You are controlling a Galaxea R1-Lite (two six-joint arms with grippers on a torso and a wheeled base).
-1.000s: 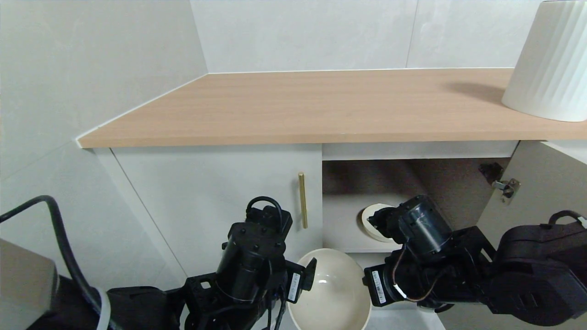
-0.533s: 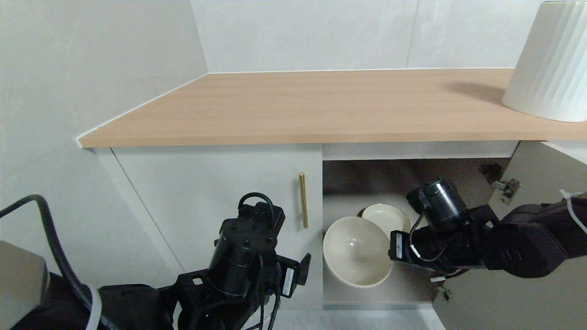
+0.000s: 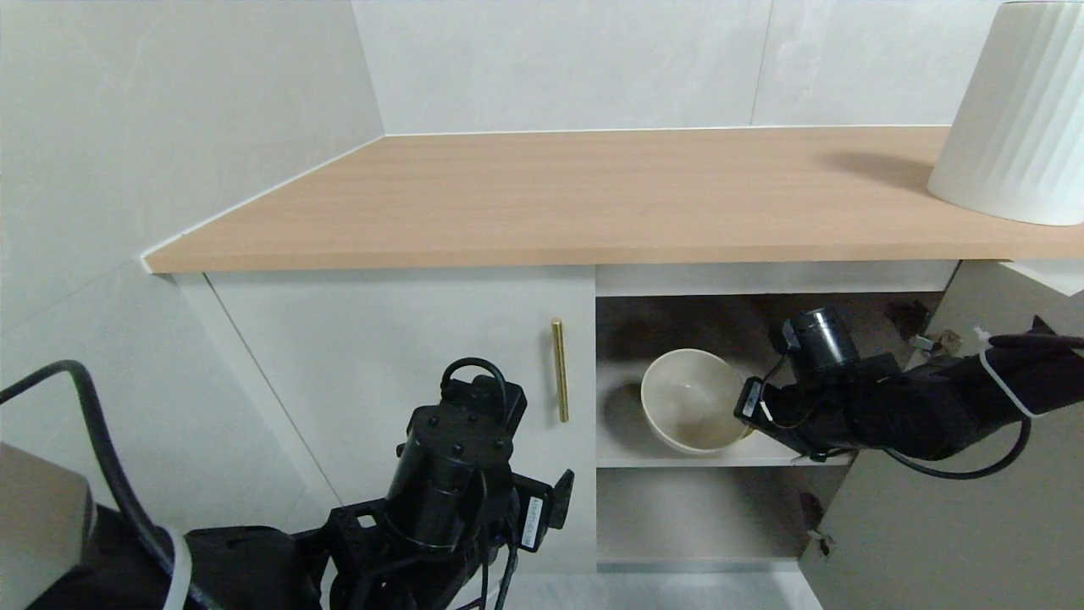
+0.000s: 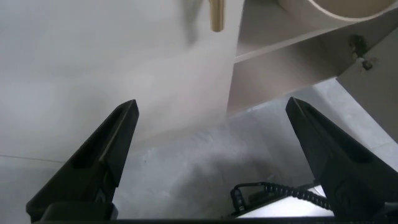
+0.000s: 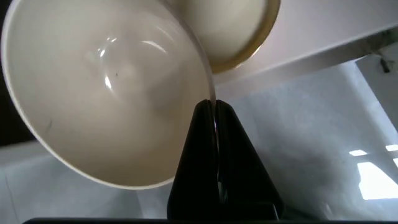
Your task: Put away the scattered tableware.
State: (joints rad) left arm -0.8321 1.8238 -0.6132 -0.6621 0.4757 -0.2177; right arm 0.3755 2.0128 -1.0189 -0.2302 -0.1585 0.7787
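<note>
A cream bowl (image 3: 690,400) hangs tilted inside the open cabinet, just above the upper shelf (image 3: 627,453). My right gripper (image 3: 747,413) is shut on its rim at the right side. In the right wrist view the black fingers (image 5: 214,143) pinch the bowl (image 5: 106,87) rim, and a cream plate (image 5: 245,31) lies on the shelf behind and partly under the bowl. My left gripper (image 4: 211,168) stands open and holds nothing, low in front of the closed cabinet door (image 4: 124,68), pointing toward the floor.
The closed left door carries a brass handle (image 3: 557,369). The right door (image 3: 957,508) stands swung open beside my right arm. A lower shelf (image 3: 703,517) lies beneath. On the wooden countertop (image 3: 550,195) stands a white ribbed shade (image 3: 1016,110) at the far right.
My right arm carried the bowl from in front of the cabinet in over the upper shelf, above the plate. The left arm barely moved.
</note>
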